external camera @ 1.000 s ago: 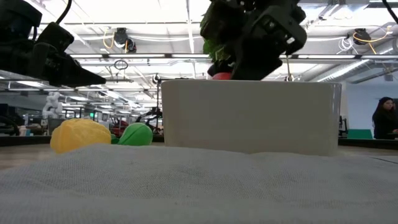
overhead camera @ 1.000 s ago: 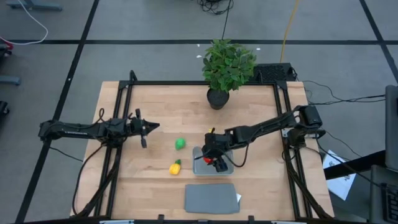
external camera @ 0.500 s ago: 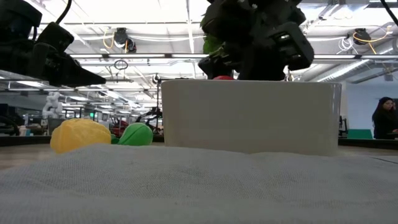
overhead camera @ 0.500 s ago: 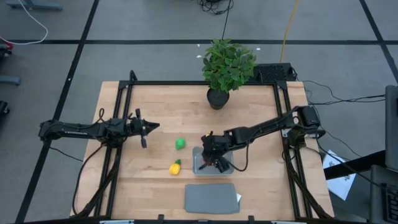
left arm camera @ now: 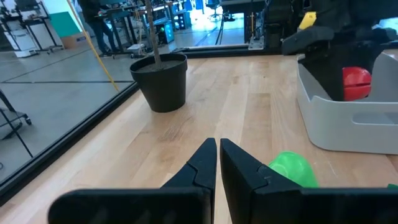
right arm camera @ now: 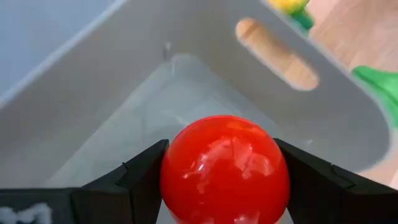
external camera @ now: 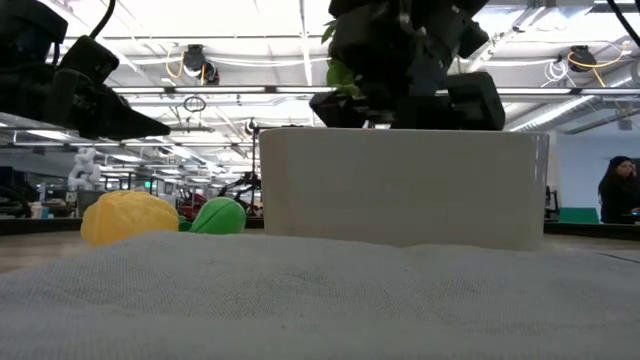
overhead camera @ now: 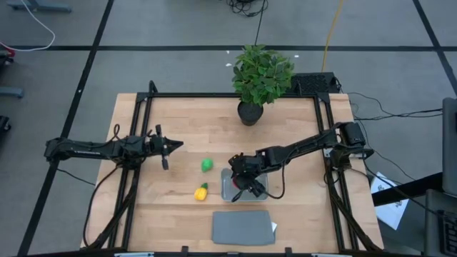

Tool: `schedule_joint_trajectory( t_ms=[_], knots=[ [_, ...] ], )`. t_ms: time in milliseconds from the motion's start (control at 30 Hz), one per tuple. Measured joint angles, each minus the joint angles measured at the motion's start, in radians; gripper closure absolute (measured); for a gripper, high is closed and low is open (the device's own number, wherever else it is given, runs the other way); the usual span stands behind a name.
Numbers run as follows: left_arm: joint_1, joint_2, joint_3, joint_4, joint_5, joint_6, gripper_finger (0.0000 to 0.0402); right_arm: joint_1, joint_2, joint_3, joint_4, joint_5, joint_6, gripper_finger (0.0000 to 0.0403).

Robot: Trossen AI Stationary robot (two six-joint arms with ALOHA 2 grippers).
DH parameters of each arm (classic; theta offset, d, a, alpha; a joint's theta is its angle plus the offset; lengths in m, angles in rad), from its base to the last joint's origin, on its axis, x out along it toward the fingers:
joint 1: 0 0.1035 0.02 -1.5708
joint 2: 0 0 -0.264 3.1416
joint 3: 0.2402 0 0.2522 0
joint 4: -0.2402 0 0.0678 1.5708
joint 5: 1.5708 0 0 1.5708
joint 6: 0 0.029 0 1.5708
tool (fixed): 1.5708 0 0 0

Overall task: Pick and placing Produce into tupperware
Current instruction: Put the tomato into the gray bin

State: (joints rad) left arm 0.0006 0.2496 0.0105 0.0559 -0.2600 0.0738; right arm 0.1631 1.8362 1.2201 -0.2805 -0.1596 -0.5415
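My right gripper [overhead camera: 248,183] reaches down into the translucent grey tupperware [overhead camera: 227,188] and is shut on the round red piece [right arm camera: 224,168]. In the left wrist view the red piece [left arm camera: 356,84] shows above the tupperware's wall [left arm camera: 348,121]. The round green piece [overhead camera: 207,165] lies on the table left of the tupperware's far corner. The yellow piece with a green tip [overhead camera: 201,191] lies left of the tupperware. My left gripper [overhead camera: 175,145] hangs shut above the table, left of the green piece [left arm camera: 289,168]. My right gripper pinches the red piece [right arm camera: 224,168] across its widest part, one finger [right arm camera: 134,183] on each side. The fingers come from above, pointing down into the tupperware. The piece is below the rim; whether it touches the floor, I cannot tell.
A leafy potted plant [overhead camera: 260,75] stands at the table's far edge. The flat dark grey cloth [overhead camera: 243,227] lies near the table's near edge, just in front of the tupperware. Bare wood lies between my left gripper and the plant's pot [left arm camera: 160,81].
My right gripper has gone down into the tupperware with the red piece, turning about. In the low view the red piece, earlier showing above the rim, has sunk behind the wall.
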Motion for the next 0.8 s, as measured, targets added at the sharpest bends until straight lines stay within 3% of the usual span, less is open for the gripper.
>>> schedule_joint_trajectory(
  t_ms=[800],
  knots=[
    [0.0, 0.0, 0.0, -0.003, 0.0, 0.0, 0.0376, 0.0, 0.09, 0.0, 0.01, -0.029, 0.022, 0.0149]
  ],
)
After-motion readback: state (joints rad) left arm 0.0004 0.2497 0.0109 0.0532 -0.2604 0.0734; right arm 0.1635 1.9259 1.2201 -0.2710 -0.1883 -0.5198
